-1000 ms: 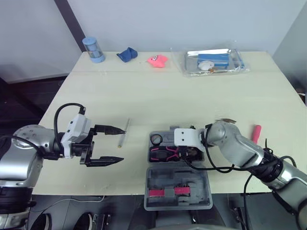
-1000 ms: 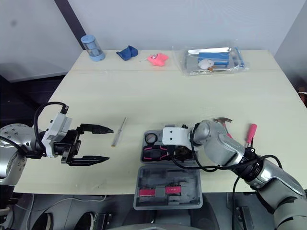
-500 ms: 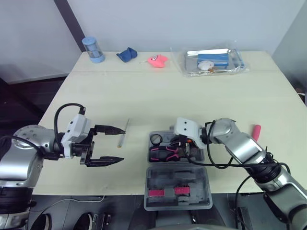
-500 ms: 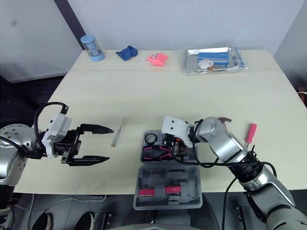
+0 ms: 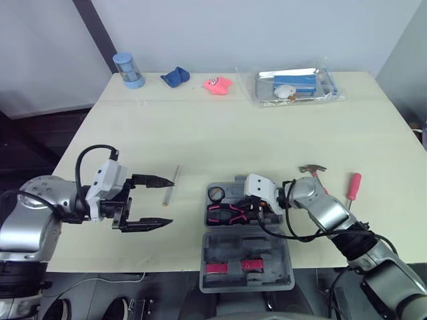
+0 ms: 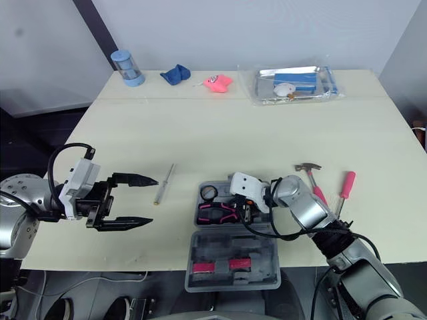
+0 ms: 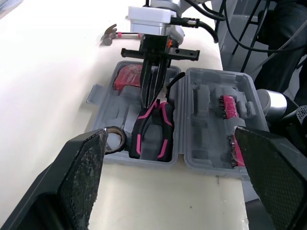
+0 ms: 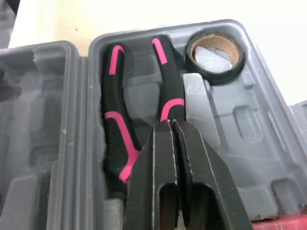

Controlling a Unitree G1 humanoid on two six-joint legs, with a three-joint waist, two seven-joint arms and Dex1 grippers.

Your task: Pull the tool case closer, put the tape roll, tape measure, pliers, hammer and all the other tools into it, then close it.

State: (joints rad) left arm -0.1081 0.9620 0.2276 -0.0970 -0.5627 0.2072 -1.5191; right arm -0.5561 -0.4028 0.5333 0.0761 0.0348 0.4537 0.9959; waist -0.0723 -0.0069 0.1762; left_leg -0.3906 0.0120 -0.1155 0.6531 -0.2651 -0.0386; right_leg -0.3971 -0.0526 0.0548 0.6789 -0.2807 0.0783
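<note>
the right gripper (image 8: 169, 123) has eased back a little over the case (image 5: 230, 250), and its arm has swung low and out to the side, so the hammer (image 6: 307, 167) it hid a second ago now shows on the table (image 5: 233, 127), just right of the case. its fingers are pressed together on nothing, tips hanging just above the pliers (image 8: 113, 120), which lie in their slot. that reads as the pliers placed and let go. the tape roll (image 8: 211, 78) sits in the corner pocket beside them and the tape measure (image 7: 125, 76) at the other end of the tray. still outside are the hammer, the screwdriver (image 6: 347, 181) near it, and a thin tool (image 5: 172, 183) left of the case. the left gripper (image 5: 172, 201) has not moved, fingers wide apart near the thin tool. the hammer looks the likely next pick, and the case is still open.
</note>
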